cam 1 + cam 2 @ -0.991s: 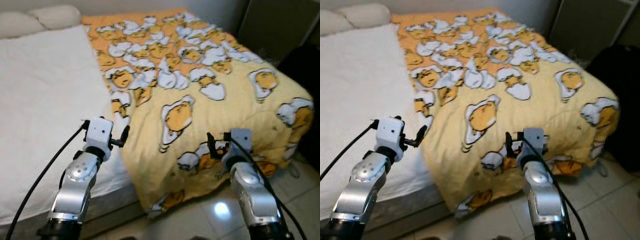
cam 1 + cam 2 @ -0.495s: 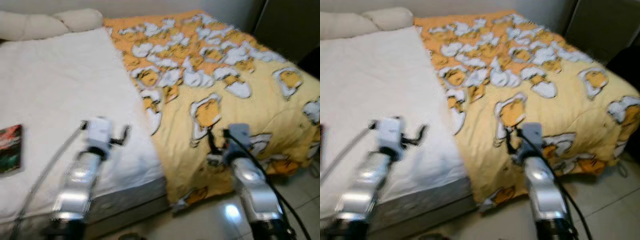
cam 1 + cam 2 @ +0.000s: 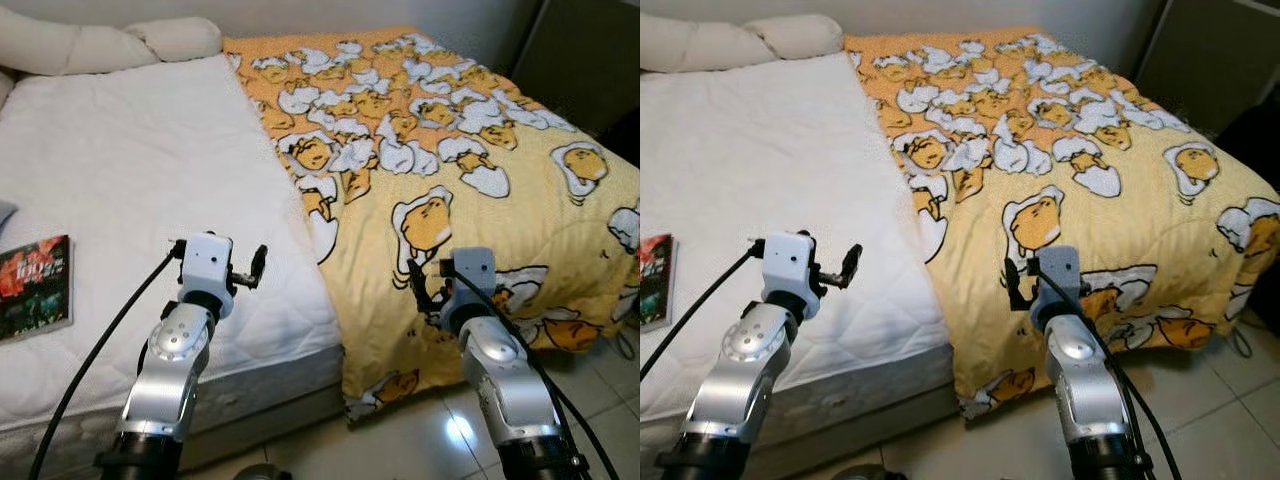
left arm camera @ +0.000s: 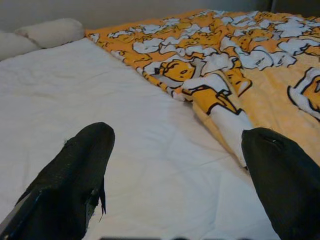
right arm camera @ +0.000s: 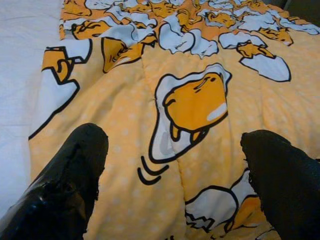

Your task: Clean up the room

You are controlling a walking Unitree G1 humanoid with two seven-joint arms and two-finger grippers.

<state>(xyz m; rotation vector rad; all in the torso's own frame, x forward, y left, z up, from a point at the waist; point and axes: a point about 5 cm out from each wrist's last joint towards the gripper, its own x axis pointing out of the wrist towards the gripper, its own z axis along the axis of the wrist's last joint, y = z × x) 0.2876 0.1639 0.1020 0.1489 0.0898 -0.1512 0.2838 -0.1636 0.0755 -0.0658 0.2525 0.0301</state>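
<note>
A yellow blanket [image 3: 450,170] printed with egg cartoons covers the right half of the bed and hangs over its foot. The left half is bare white mattress [image 3: 130,180], with a book [image 3: 35,285] lying flat near its left edge. My left gripper [image 3: 258,266] is held open above the mattress's near edge, a little left of the blanket's border [image 4: 220,107]. My right gripper [image 3: 415,290] is open over the blanket's hanging front part [image 5: 190,105]. Neither holds anything.
Cream pillows [image 3: 110,40] lie at the head of the bed. Shiny tiled floor [image 3: 420,440] runs along the foot. Dark furniture [image 3: 590,60] stands at the back right, close to the bed's right side.
The camera has swung to the left, bringing more white mattress and the book into view. Both grippers keep the same raised, open pose.
</note>
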